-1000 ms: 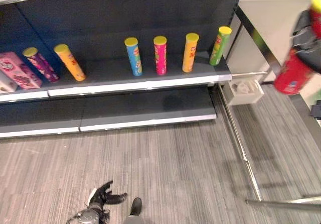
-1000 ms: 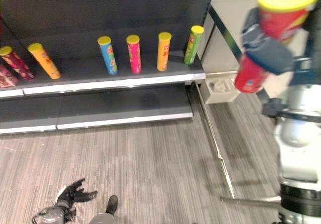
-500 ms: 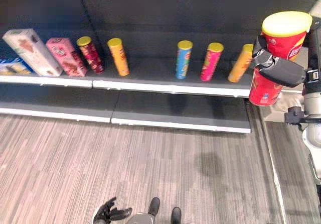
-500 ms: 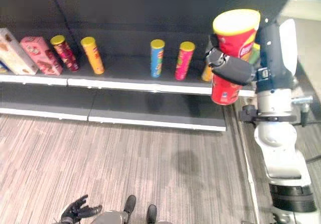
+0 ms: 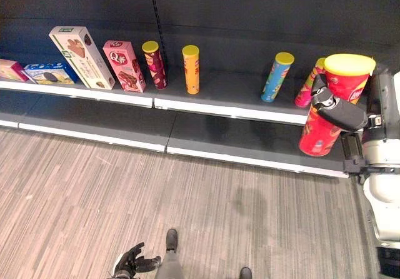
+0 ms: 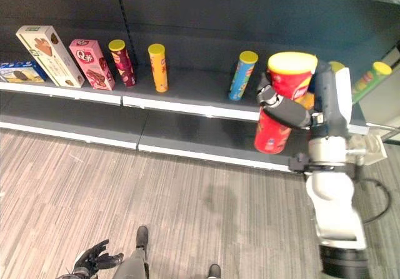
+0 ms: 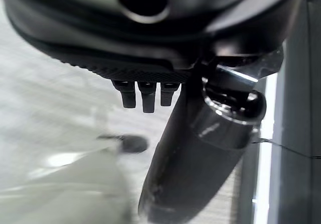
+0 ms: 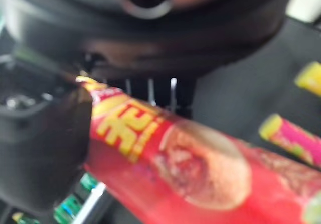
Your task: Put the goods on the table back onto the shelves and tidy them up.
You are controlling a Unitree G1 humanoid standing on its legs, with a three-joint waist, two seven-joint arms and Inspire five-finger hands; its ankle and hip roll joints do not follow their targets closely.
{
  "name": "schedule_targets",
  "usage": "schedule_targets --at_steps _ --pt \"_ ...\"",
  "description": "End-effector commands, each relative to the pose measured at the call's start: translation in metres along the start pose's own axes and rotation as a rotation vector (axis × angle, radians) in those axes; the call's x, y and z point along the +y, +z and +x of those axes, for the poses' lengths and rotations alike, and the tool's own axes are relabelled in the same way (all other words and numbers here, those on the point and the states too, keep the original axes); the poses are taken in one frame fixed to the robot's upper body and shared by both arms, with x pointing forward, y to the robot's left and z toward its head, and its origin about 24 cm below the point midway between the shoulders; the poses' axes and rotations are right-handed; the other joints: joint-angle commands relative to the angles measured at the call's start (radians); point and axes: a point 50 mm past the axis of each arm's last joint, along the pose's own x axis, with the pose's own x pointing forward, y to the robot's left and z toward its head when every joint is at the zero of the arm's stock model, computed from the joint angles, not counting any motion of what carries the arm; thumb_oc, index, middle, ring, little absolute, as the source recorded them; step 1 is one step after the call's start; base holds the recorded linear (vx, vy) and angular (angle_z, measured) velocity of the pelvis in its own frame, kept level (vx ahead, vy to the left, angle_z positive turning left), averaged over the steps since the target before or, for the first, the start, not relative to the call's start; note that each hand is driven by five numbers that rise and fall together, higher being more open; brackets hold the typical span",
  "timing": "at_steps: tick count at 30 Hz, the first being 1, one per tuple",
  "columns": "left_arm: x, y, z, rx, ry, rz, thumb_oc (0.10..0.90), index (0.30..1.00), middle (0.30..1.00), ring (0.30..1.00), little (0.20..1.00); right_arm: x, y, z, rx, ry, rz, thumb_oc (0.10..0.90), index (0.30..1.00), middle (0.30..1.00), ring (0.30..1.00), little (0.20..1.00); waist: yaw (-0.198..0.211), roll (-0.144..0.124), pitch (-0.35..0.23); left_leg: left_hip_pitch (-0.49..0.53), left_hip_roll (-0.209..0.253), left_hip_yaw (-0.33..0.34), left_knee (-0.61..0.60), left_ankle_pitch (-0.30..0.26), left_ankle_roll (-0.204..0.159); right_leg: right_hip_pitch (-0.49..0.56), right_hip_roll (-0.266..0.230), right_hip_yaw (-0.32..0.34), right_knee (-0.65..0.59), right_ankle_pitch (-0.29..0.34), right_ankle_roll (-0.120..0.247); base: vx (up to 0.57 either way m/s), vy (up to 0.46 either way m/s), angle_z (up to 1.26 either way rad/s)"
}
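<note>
Standing upright in right hand [image 6: 282,111] — red can [image 6: 279,104], fingers wrapped round.

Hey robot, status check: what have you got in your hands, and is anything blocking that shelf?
Right hand shut on red chip can, held up before shelf. Left hand low, open, holding nothing. Blue chip can and pink chip can stand just behind.

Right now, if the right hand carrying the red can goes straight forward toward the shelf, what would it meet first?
Probably the pink yellow-lidded can standing just behind the red yellow-lidded can held by the right hand; depth is unclear.
</note>
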Motion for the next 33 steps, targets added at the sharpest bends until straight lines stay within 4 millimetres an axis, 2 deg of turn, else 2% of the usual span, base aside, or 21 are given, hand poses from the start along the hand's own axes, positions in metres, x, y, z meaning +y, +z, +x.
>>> schedule_targets --at_steps 1,6,8,9,12,13,14,15,18,19,21,22,23,24,25,26,27,28,30,32,33 --pt "0.018 0.007 -0.003 -0.054 0.027 0.096 0.8 0.9 0.9 0.9 0.9 -0.022 0.066 0.027 -0.353 -0.079 -0.036 0.4 0.3 0.3 0.3 0.3 0.027 0.026 -0.098 0.017 0.077 0.015 0.069 -0.124 -0.056 -0.028 0.004 0.021 0.016 -0.033 0.032 0.12 0.325 0.01" --pt "0.028 0.013 -0.003 -0.071 0.062 0.096 0.8 0.9 0.9 0.9 0.9 -0.017 0.066 0.033 -0.351 -0.083 -0.026 0.4 0.3 0.3 0.3 0.3 0.035 0.021 -0.097 0.043 0.007 0.06 0.077 -0.181 0.018 -0.108 -0.093 0.028 0.146 0.071 0.039 0.11 0.294 -0.22" --pt "0.031 0.011 -0.003 -0.065 0.075 0.084 0.8 0.9 0.9 0.9 0.9 -0.016 0.066 0.034 -0.349 -0.082 -0.023 0.4 0.3 0.3 0.3 0.3 0.031 0.021 -0.081 0.078 -0.012 0.073 0.054 -0.188 0.034 -0.142 -0.12 0.024 0.208 0.152 0.034 0.09 0.229 -0.12" --pt "0.033 0.012 -0.003 -0.064 0.079 0.085 0.8 0.9 0.9 0.9 0.9 -0.016 0.064 0.034 -0.342 -0.08 -0.025 0.4 0.3 0.3 0.3 0.3 0.029 0.02 -0.074 0.091 -0.016 0.077 0.042 -0.188 0.036 -0.152 -0.118 0.024 0.22 0.158 0.034 0.06 0.16 -0.12" --pt "0.03 0.012 -0.003 -0.062 0.069 0.078 0.8 0.9 0.9 0.9 0.9 -0.021 0.06 0.032 -0.321 -0.077 -0.056 0.4 0.3 0.3 0.3 0.3 -0.003 0.03 -0.044 0.132 -0.015 0.052 0.011 -0.19 0.039 -0.232 -0.009 0.114 0.253 0.088 0.016 0.07 0.085 -0.04" --pt "0.03 0.012 -0.002 -0.063 0.069 0.077 0.8 0.9 0.9 0.9 0.9 -0.021 0.06 0.032 -0.322 -0.077 -0.056 0.4 0.3 0.3 0.3 0.3 -0.001 0.032 -0.046 0.129 -0.013 0.053 0.01 -0.186 0.039 -0.237 -0.006 0.115 0.251 0.092 0.014 0.1 0.011 0.34" --pt "0.026 0.012 -0.002 -0.061 0.058 0.062 0.8 0.9 0.9 0.9 0.9 -0.023 0.062 0.033 -0.329 -0.081 -0.051 0.4 0.3 0.3 0.3 0.3 -0.013 0.031 -0.025 0.149 -0.016 0.043 0.0 -0.189 0.039 -0.289 0.06 0.129 0.206 0.065 0.01 0.16 -0.06 0.26" --pt "0.02 0.011 0.0 -0.053 0.04 0.057 0.8 0.9 0.9 0.9 0.9 -0.023 0.061 0.033 -0.327 -0.075 -0.044 0.4 0.3 0.3 0.3 0.3 -0.02 0.005 -0.016 0.162 -0.04 0.031 0.002 -0.204 0.041 -0.286 0.116 0.091 0.098 0.063 0.013 0.17 -0.057 0.4" --pt "0.015 0.008 0.0 -0.044 0.027 0.046 0.8 0.9 0.9 0.9 0.9 -0.023 0.059 0.032 -0.318 -0.069 -0.057 0.4 0.3 0.3 0.3 0.3 -0.018 -0.011 -0.014 0.169 -0.044 0.021 0.012 -0.213 0.038 -0.26 0.137 0.105 0.089 0.061 0.0 0.11 -0.126 0.5" --pt "0.01 0.004 -0.001 -0.037 0.024 0.025 0.8 0.9 0.9 0.9 0.9 -0.019 0.058 0.033 -0.314 -0.061 -0.047 0.4 0.3 0.3 0.3 0.3 -0.005 -0.02 -0.025 0.171 -0.032 0.025 0.028 -0.232 0.025 -0.226 0.131 0.064 0.053 0.067 0.002 0.17 -0.285 0.49" --pt "0.005 0.003 -0.002 -0.036 0.012 0.002 0.8 0.9 0.9 0.9 0.9 -0.018 0.055 0.032 -0.304 -0.061 -0.039 0.4 0.3 0.3 0.3 0.3 -0.002 -0.042 -0.022 0.12 -0.005 0.027 0.189 -0.27 -0.005 -0.186 0.132 0.037 0.031 0.051 -0.015 0.15 -0.232 0.13" --pt "0.005 0.003 -0.002 -0.036 0.012 0.003 0.8 0.9 0.9 0.9 0.9 -0.018 0.055 0.031 -0.304 -0.061 -0.038 0.4 0.3 0.3 0.3 0.3 -0.005 -0.041 -0.022 0.111 -0.003 0.023 0.206 -0.279 -0.006 -0.185 0.134 0.033 0.029 0.051 -0.016 0.02 -0.133 0.33" --pt "0.003 0.009 -0.002 -0.06 0.004 -0.002 0.8 0.9 0.9 0.9 0.9 -0.017 0.055 0.031 -0.301 -0.066 -0.032 0.4 0.3 0.3 0.3 0.3 0.01 -0.047 0.018 -0.008 0.01 -0.019 0.433 -0.231 -0.041 -0.164 0.137 0.035 0.045 0.023 -0.047 0.01 -0.074 0.64" --pt "0.002 0.01 -0.002 -0.067 0.003 -0.009 0.8 0.9 0.9 0.9 0.9 -0.017 0.054 0.031 -0.298 -0.068 -0.029 0.4 0.3 0.3 0.3 0.3 0.01 -0.042 0.023 -0.04 0.02 -0.043 0.446 -0.227 -0.048 -0.158 0.136 0.031 0.046 0.012 -0.049 0.17 0.023 0.71" --pt "0.001 0.009 -0.003 -0.069 0.005 -0.026 0.8 0.9 0.9 0.9 0.9 -0.015 0.051 0.03 -0.284 -0.076 -0.028 0.4 0.3 0.3 0.3 0.3 0.02 -0.037 0.02 -0.059 0.06 -0.084 0.342 -0.224 -0.048 -0.145 0.119 0.043 0.043 -0.008 -0.033 0.19 0.094 0.34" --pt "0.001 0.008 -0.004 -0.067 0.006 -0.026 0.8 0.9 0.9 0.9 0.9 -0.014 0.051 0.03 -0.283 -0.075 -0.028 0.4 0.3 0.3 0.3 0.3 0.021 -0.039 0.02 -0.048 0.06 -0.081 0.327 -0.218 -0.049 -0.143 0.118 0.045 0.044 -0.009 -0.033 0.31 0.231 0.08" --pt "0.003 0.007 -0.005 -0.067 0.015 -0.018 0.8 0.9 0.9 0.9 0.9 -0.011 0.049 0.029 -0.276 -0.092 -0.018 0.4 0.3 0.3 0.3 0.3 0.04 -0.017 0.013 -0.073 0.085 -0.157 0.205 -0.157 -0.06 -0.134 0.115 0.069 0.041 -0.033 -0.02 0.16 0.127 -0.24" --pt "0.003 0.007 -0.005 -0.067 0.015 -0.018 0.8 0.9 0.9 0.9 0.9 -0.011 0.048 0.029 -0.275 -0.092 -0.018 0.4 0.3 0.3 0.3 0.3 0.038 -0.017 0.011 -0.066 0.087 -0.158 0.189 -0.149 -0.062 -0.135 0.117 0.068 0.042 -0.035 -0.021 0.26 0.25 -0.2" --pt "0.003 0.002 -0.007 -0.06 0.006 -0.012 0.8 0.9 0.9 0.9 0.9 -0.008 0.053 0.031 -0.299 -0.09 -0.028 0.4 0.3 0.3 0.3 0.3 0.04 0.026 -0.013 -0.032 0.09 -0.213 0.081 -0.154 -0.056 -0.128 0.103 0.099 0.051 -0.055 -0.007 0.19 0.242 -0.46" --pt "0.008 0.013 -0.005 -0.098 0.027 0.002 0.8 0.9 0.9 0.9 0.9 -0.005 0.061 0.037 -0.336 -0.117 -0.04 0.4 0.3 0.3 0.3 0.3 0.037 0.049 0.011 -0.066 0.051 -0.191 0.146 -0.167 -0.051 -0.182 0.054 0.117 0.083 -0.024 0.001 0.03 0.393 -0.91" --pt "0.016 0.021 -0.003 -0.12 0.05 0.022 0.8 0.9 0.9 0.9 0.9 0.0 0.074 0.044 -0.39 -0.127 -0.031 0.4 0.3 0.3 0.3 0.3 0.043 0.062 0.021 -0.09 0.016 -0.15 0.182 -0.199 -0.026 -0.221 0.013 0.153 0.063 0.013 0.014 -0.03 0.39 -1.23"
